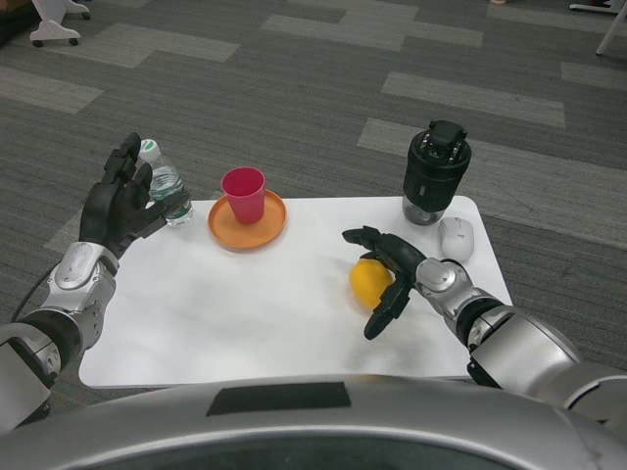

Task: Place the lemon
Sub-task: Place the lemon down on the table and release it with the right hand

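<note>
The right hand (387, 279) is seen low over the right half of the white table (245, 323), its black fingers curved around a yellow lemon (367, 282); the fingers lie over the top and right side of the fruit, and the far side of the lemon is hidden behind them, so it cannot be told whether the lemon is gripped or only cupped, nor whether it rests on the table or is lifted just off it. The left hand (120, 204) is held raised at the table's left edge, fingers spread apart and nothing in them; part of a clear plastic water bottle (167, 191) is covered by it, but the bottle can be seen to stand upright. Near the back edge an orange plate (250, 227) is set, with a pink cup (244, 193) standing upright on it. At the back right corner a black cylindrical appliance (437, 171) is placed, with a white computer mouse (456, 238) just beside it. The table is surrounded by grey carpet (323, 88) patterned in lighter and darker strips. At the top left a white wheeled base (54, 24) is cut off by the picture's edge.
</note>
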Robot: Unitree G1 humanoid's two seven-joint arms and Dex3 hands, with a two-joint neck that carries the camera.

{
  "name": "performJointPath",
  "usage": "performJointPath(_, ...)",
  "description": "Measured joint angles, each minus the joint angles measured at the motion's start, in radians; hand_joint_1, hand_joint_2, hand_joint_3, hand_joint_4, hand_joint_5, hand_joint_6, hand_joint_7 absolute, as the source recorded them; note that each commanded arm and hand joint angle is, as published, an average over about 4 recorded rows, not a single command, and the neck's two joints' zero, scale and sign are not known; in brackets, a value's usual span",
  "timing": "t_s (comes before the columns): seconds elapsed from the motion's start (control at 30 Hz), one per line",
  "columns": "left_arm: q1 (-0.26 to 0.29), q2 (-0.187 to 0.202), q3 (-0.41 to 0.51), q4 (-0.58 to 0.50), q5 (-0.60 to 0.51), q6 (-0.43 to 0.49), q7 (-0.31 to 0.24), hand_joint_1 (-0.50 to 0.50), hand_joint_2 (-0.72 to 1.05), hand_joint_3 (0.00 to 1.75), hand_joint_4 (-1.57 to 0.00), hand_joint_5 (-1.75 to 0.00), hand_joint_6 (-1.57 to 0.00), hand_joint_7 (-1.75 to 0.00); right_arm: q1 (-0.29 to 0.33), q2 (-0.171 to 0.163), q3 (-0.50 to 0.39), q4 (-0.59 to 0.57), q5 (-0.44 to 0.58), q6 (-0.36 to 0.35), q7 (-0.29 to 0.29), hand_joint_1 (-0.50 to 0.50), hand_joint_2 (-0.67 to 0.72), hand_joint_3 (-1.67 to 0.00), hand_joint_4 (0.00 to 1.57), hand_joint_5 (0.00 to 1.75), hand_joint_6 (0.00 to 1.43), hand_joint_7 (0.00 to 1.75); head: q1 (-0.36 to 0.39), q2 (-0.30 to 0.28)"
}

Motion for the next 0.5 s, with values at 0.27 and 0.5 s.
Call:
performJointPath(0.27, 0.004, 0.000, 0.002, -0.002, 0.000, 0.000, 0.000, 0.50, 0.78, 0.04, 0.00, 0.00, 0.00, 0.00, 0.002, 0.000, -0.031, 0.004, 0.000, 0.000, -0.010, 0.25, 0.52, -0.06, 0.00, 0.68, 0.00, 0.14, 0.000, 0.002)
performJointPath(0.5, 0.005, 0.000, 0.003, -0.004, 0.000, -0.002, 0.000, 0.50, 0.78, 0.09, 0.00, 0.00, 0.00, 0.00, 0.020, 0.000, -0.077, -0.007, -0.004, -0.001, -0.027, 0.28, 0.47, -0.08, 0.00, 0.68, 0.00, 0.14, -0.002, 0.003)
